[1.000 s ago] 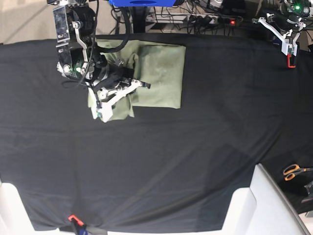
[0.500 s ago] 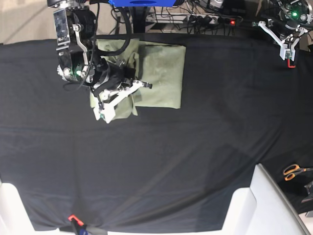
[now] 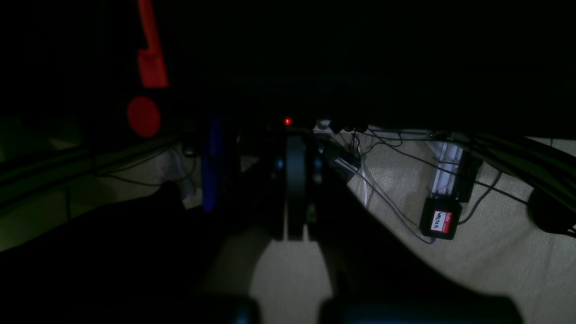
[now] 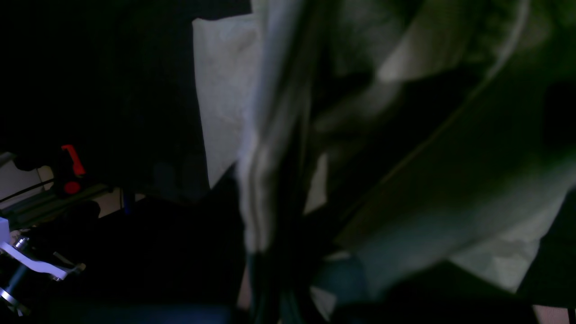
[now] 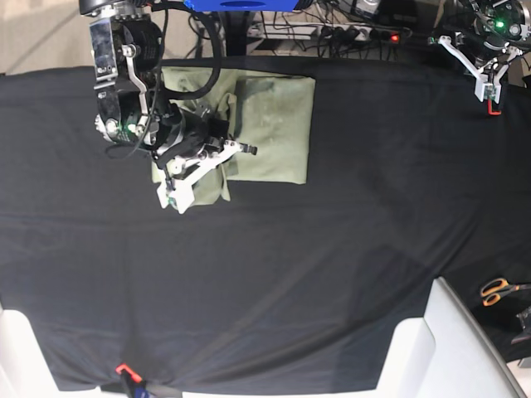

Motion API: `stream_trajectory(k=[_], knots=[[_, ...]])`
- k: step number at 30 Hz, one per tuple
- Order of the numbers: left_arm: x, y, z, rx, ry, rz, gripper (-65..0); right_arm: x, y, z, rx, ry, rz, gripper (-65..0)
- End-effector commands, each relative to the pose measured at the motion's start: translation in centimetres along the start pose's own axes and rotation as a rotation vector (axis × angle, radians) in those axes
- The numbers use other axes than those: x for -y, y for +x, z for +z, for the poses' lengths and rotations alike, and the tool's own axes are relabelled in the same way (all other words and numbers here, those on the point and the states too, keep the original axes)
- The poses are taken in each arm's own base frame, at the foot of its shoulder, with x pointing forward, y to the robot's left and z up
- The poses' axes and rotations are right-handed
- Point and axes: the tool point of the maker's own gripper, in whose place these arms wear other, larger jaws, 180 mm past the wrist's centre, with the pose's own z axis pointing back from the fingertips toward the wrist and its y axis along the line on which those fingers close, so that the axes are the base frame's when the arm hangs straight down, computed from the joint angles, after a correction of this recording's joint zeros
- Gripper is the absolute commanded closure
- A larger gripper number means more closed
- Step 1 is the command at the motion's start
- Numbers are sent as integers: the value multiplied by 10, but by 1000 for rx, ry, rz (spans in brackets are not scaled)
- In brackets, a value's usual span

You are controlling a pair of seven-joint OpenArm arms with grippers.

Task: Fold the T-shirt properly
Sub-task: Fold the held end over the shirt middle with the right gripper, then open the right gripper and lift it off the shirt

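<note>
The pale sage-green T-shirt (image 5: 272,124) lies partly folded on the black table cloth (image 5: 332,249) at the back left. Its right part is a flat rectangle and its left part is bunched. My right gripper (image 5: 206,170) sits over the bunched left part. In the right wrist view a gathered fold of the T-shirt (image 4: 265,148) runs down into my right gripper (image 4: 270,270), which looks shut on it. My left gripper (image 5: 491,89) hangs at the far right back corner, away from the shirt. In the left wrist view my left gripper (image 3: 290,189) has its fingers together and is empty.
Orange-handled scissors (image 5: 498,290) lie off the table's right side. White blocks stand at the front right (image 5: 452,348) and front left (image 5: 17,356). A power strip with a red light (image 5: 394,36) and cables lie behind the table. A small red clip (image 5: 124,369) sits at the front edge.
My right gripper has shifted slightly over the shirt's left part, and the bunched cloth has shifted with it. My left gripper stayed almost still at the back right corner.
</note>
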Motion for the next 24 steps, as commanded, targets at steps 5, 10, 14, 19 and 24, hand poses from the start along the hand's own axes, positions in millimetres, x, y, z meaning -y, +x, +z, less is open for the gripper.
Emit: stream_trajectory(k=[5, 10, 14, 19, 24], knots=[[-8, 6, 4, 20, 17, -9, 0, -12, -4, 4, -68, 34, 21, -152], [-8, 13, 2, 36, 18, -5, 0, -24, -12, 6, -111, 108, -4, -311], [-8, 15, 1, 39, 19, -5, 0, -26, -14, 12, -147, 187, -29, -318], [-8, 16, 1, 39, 19, -5, 0, -34, -15, 15, -211, 275, -67, -317], [-9, 17, 2, 42, 21, -7, 0, -36, -23, 13, -322, 348, -121, -314]])
